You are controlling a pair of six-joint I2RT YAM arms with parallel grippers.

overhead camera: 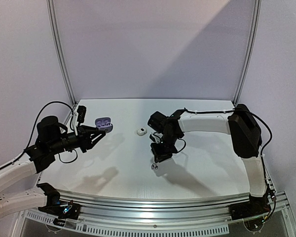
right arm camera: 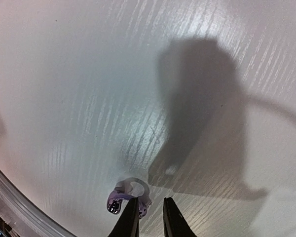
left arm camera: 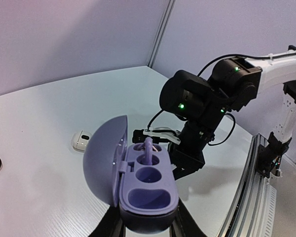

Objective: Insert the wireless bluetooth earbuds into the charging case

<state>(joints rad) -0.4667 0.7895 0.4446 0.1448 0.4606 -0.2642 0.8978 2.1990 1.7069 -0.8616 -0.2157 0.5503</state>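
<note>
Looks like a robotics lab test cell, not a home or shop: two robot arms, left arm [overhead camera: 15,175] & right arm [overhead camera: 207,121], bolted at the near edge of a white table [overhead camera: 202,173]. Plain wall panels [overhead camera: 153,49] sit in alu. frame posts [overhead camera: 60,49]. Slotted metal rail [overhead camera: 163,205] along the front, loose black cables [overhead camera: 53,102], green status lights [left arm camera: 180,106] on one arm.

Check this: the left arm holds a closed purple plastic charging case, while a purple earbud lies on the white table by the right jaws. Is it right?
Not closed: the purple plastic charging case is open, its lid tipped aside, as the left wrist view shows. The rest holds.
</note>
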